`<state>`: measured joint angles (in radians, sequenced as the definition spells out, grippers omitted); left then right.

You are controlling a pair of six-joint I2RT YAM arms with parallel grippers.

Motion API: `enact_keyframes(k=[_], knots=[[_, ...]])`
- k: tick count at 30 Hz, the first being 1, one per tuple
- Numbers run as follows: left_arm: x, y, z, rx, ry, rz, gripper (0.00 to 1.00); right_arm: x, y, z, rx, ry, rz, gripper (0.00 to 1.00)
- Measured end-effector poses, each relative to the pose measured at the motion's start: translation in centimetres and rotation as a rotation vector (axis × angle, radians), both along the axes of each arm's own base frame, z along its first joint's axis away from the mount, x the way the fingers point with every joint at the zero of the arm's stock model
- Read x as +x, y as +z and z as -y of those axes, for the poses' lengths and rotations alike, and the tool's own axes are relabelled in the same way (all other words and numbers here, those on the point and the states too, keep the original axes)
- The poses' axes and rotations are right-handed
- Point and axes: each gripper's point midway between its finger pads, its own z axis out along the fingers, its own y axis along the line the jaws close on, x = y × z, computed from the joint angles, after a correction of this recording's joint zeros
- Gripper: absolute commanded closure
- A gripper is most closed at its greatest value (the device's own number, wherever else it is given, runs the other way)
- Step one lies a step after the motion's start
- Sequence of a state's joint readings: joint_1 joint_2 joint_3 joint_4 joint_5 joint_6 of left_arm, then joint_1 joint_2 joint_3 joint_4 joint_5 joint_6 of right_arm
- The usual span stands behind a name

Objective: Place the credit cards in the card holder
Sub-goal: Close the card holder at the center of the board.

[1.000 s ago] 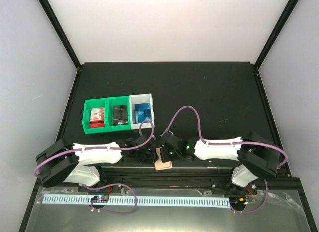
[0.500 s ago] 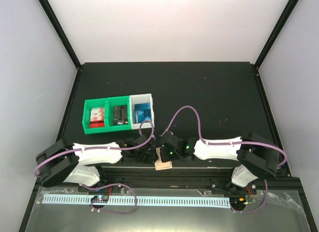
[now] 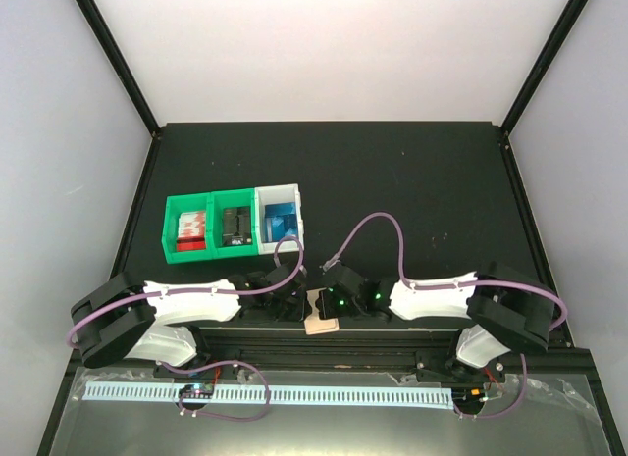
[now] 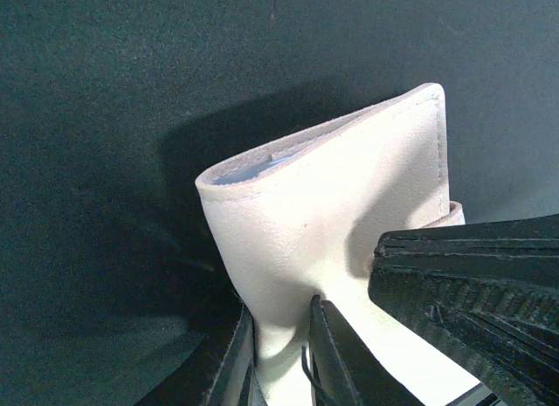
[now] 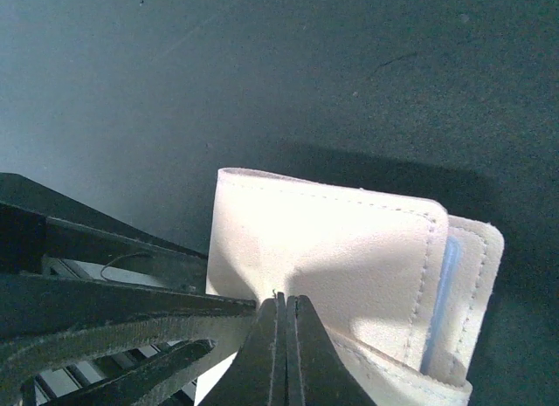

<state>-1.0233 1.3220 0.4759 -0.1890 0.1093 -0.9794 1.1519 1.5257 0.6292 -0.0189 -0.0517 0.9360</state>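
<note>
The tan card holder (image 3: 320, 320) sits at the table's near edge between my two grippers. My left gripper (image 3: 297, 306) is shut on it; in the left wrist view (image 4: 279, 340) its two fingers pinch the lower edge of the card holder (image 4: 332, 205), which stands folded. A blue credit card (image 4: 262, 167) shows as a sliver inside the fold. My right gripper (image 3: 328, 301) is shut, its tips (image 5: 283, 303) against the card holder's flap (image 5: 332, 240). The blue card's edge (image 5: 439, 292) shows in the pocket. More blue credit cards (image 3: 282, 221) lie in the white bin.
Two green bins (image 3: 210, 199) with red and dark items stand beside the white bin (image 3: 279, 193) at the left middle. The black metal rail (image 3: 392, 340) of the table's front edge runs just below the grippers.
My right arm has shifted slightly to the right and its cable has moved with it. The left arm and the card holder have stayed put.
</note>
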Motion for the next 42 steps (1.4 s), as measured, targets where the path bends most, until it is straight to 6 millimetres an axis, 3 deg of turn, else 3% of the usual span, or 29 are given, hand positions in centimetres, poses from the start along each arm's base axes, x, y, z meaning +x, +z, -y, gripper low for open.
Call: enact_keyframes(k=[9, 13, 23, 29, 32, 34, 36, 38, 42], knots=[[0.0, 0.0, 0.0, 0.0, 0.0, 0.0, 0.82, -0.2, -0.2, -0.1, 0.114, -0.042, -0.012, 0.99], [0.0, 0.0, 0.0, -0.001, 0.0, 0.0, 0.82, -1.6, -0.6, -0.3, 0.166, -0.012, -0.06, 0.99], [0.0, 0.1, 0.1, -0.006, -0.001, 0.0, 0.82, -1.7, -0.6, -0.1, 0.253, -0.038, -0.076, 0.98], [0.1, 0.3, 0.2, -0.013, -0.002, 0.006, 0.69, -2.3, 1.1, 1.2, 0.193, -0.01, -0.073, 0.77], [0.2, 0.6, 0.0, -0.014, -0.003, 0.016, 0.58, -1.1, 5.1, 1.7, 0.219, -0.022, 0.013, 0.62], [0.2, 0.8, -0.4, -0.008, -0.001, 0.023, 0.54, 0.1, 7.8, 2.1, 0.245, -0.057, 0.078, 0.59], [0.3, 1.2, -0.8, -0.01, 0.004, 0.034, 0.51, 1.0, 9.0, 3.0, 0.23, -0.094, 0.124, 0.56], [0.5, 1.8, -1.0, -0.02, 0.01, 0.045, 0.51, 1.3, 8.7, 3.7, 0.186, -0.111, 0.134, 0.54], [0.8, 2.5, -1.1, -0.04, 0.015, 0.059, 0.53, 0.7, 5.1, 5.2, 0.036, -0.093, 0.084, 0.53]])
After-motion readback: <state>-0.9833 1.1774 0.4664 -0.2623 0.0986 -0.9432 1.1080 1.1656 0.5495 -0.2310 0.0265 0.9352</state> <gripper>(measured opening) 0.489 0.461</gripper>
